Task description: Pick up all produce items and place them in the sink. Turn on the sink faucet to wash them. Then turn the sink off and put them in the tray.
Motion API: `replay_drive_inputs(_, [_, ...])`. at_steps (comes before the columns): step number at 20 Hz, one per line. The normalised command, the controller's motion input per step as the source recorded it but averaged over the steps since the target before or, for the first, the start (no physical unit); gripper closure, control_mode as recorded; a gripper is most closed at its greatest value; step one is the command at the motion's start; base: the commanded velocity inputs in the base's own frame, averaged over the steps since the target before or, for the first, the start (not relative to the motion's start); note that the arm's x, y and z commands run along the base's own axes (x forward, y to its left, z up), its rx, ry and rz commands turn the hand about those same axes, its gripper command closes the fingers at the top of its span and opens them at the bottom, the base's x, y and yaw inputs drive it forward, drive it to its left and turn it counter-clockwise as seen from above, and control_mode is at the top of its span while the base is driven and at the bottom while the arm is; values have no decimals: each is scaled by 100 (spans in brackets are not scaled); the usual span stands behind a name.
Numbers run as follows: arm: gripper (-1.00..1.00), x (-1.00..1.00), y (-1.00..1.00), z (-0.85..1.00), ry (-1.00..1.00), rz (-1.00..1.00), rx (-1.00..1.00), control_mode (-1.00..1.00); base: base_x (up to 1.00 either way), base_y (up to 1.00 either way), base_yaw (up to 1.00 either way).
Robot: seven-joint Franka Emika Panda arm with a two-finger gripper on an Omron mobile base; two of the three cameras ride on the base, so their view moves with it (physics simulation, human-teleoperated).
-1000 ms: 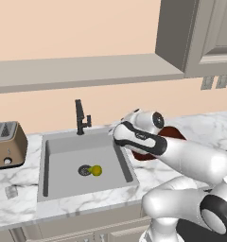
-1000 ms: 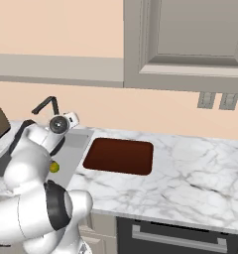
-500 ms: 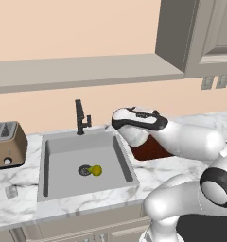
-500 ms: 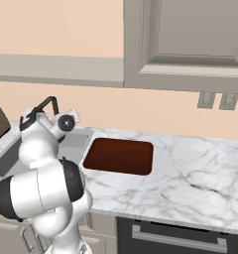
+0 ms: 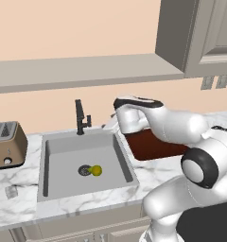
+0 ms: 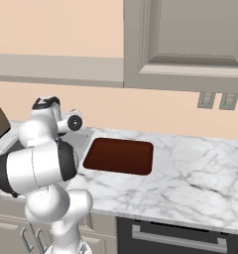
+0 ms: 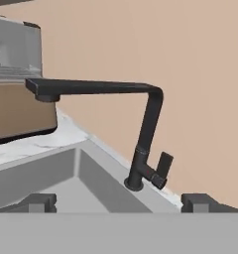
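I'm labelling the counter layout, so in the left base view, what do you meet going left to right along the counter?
toaster → faucet → yellow fruit in the sink → tray.

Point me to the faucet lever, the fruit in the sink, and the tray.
faucet lever [image 7: 163,164], hand view, on the lever's flat blade.
fruit [image 5: 96,170], left base view, on its yellow middle.
tray [image 6: 119,156], right base view, on its bare red-brown floor.
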Motion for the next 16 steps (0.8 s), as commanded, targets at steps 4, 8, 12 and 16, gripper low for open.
replay_drive_inputs(4, [-100,21,5,-18,-6,3,6,-100,0,0,0])
replay_drive_inputs(8, [-100,19,8,-5,-5,0,7,-100,0,0,0])
replay_drive_inputs(12, [-100,17,18,0,-2,0,6,-100,0,0,0])
replay_drive_inputs(16, [-100,17,24,0,0,0,4,-100,0,0,0])
